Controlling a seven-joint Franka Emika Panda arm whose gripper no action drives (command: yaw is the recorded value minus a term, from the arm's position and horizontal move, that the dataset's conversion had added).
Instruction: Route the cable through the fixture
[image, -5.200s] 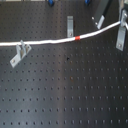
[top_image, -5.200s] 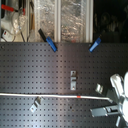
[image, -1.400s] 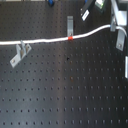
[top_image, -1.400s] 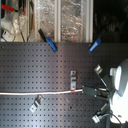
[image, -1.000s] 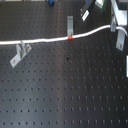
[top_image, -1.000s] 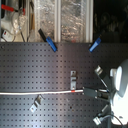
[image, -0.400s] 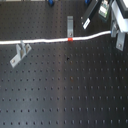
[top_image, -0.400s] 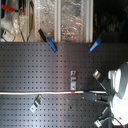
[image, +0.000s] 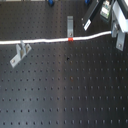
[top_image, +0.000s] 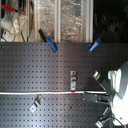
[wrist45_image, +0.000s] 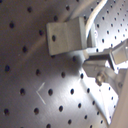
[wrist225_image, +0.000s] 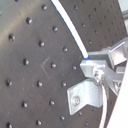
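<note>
The cable (image: 40, 40) is a thin white cord stretched across the black perforated board (image: 65, 90), with its red band (image: 70, 38) just below the middle bracket (image: 70, 23). In the first exterior view its right end rises into my gripper (image: 109, 31), which is shut on it beside a grey bracket (image: 119, 39). The second exterior view shows the cable (top_image: 35, 93) running straight to the gripper (top_image: 102, 94). In the second wrist view the cable (wrist225_image: 70, 30) ends at my fingertips (wrist225_image: 94, 64), close to a bracket (wrist225_image: 87, 92). In the first wrist view a bracket (wrist45_image: 67, 35) sits close in front of the fingers.
Another metal bracket (image: 19, 53) stands under the cable at the first exterior view's left. More brackets (top_image: 35, 105) (top_image: 96, 75) dot the board. Two blue clamps (top_image: 50, 42) (top_image: 95, 45) sit at the board's far edge, with clutter behind them.
In the first exterior view the red band has slid left since five seconds ago. Since then the cable's raised right end has come down, and the cable now runs flatter.
</note>
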